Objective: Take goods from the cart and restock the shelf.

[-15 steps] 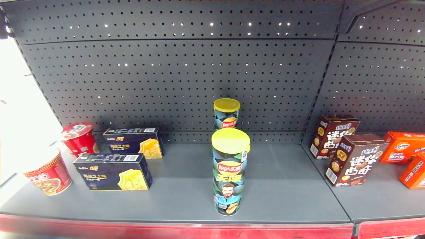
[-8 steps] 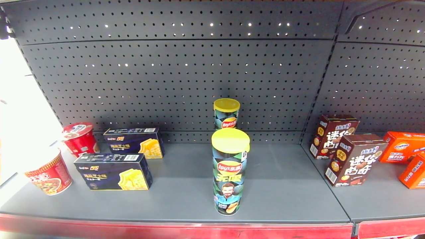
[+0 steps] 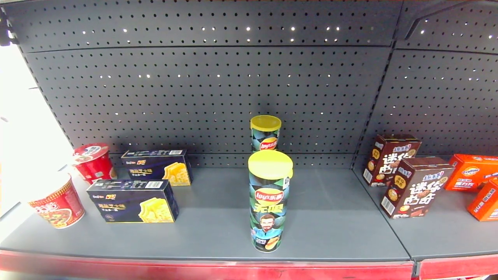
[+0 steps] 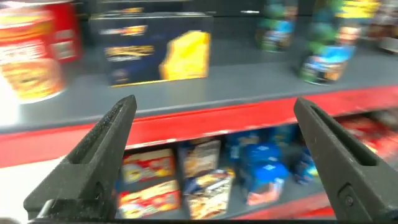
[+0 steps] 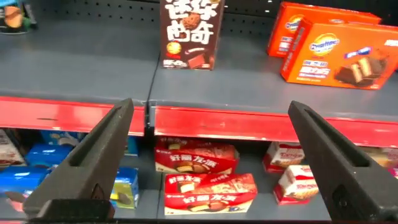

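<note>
Two chip cans with yellow lids stand on the grey shelf point(image 3: 338, 217): one near the front edge point(image 3: 269, 202) and one against the back panel point(image 3: 265, 133). My left gripper point(image 4: 214, 158) is open and holds nothing, in front of the shelf's red front edge point(image 4: 205, 121), below the dark cracker box point(image 4: 155, 53). My right gripper point(image 5: 214, 158) is open with nothing in it, facing the red shelf edge point(image 5: 249, 121) below a brown cookie box point(image 5: 189, 31).
Two red noodle cups point(image 3: 56, 202) and two dark cracker boxes point(image 3: 134, 200) sit at the shelf's left. Brown cookie boxes point(image 3: 416, 186) and orange boxes point(image 3: 472, 171) sit on the right section. A lower shelf holds more boxed goods point(image 5: 205, 177).
</note>
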